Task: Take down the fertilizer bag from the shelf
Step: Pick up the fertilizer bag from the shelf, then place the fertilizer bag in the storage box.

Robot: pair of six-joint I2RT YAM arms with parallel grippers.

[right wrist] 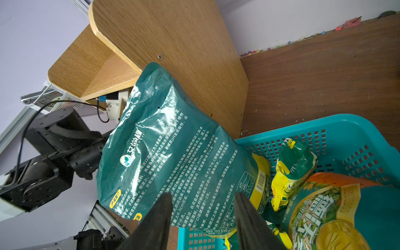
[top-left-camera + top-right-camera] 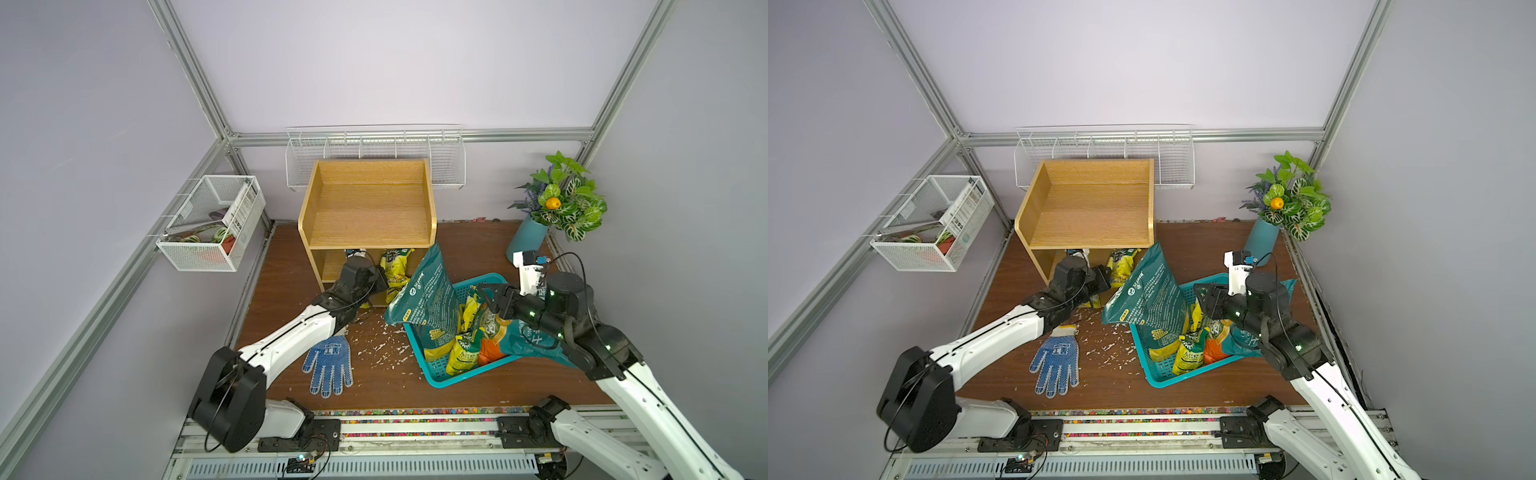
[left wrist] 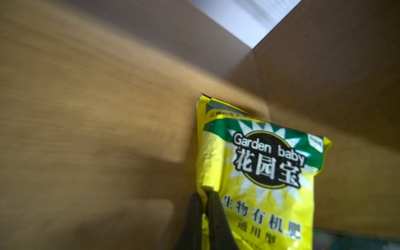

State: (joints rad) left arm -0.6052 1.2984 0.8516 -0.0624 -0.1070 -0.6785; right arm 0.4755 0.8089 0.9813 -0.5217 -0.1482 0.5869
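1. Now, the bag point(image 3: 259, 173) stands inside the shelf point(image 2: 368, 208), 5 o'clock of its top in a top view.
2. Left gripper point(image 3: 205, 194) pinches its side edge; right gripper point(image 1: 203, 194) hangs spread, empty.
3. Likely light, soft, slick film: grip the seam firmly.

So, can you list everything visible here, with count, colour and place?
shelf: one, light oak, table's back.
fertilizer bag: one, yellow-green, in the shelf's open front.
big bag: one, teal, leaning out of the basket.
basket: one, teal, right of the shelf.
small bags: several, yellow, teal, orange, in the basket.
glove: one, blue-white, flat on the table.
flakes: many, white, between glove and basket.
plant: one, green, in a teal vase, back right corner.
wire racks: two, white, back wall and left wall.
table: one, dark brown, under everything.
left gripper: one, black, shut on the fertilizer bag's edge.
right gripper: one, black, open over the basket.
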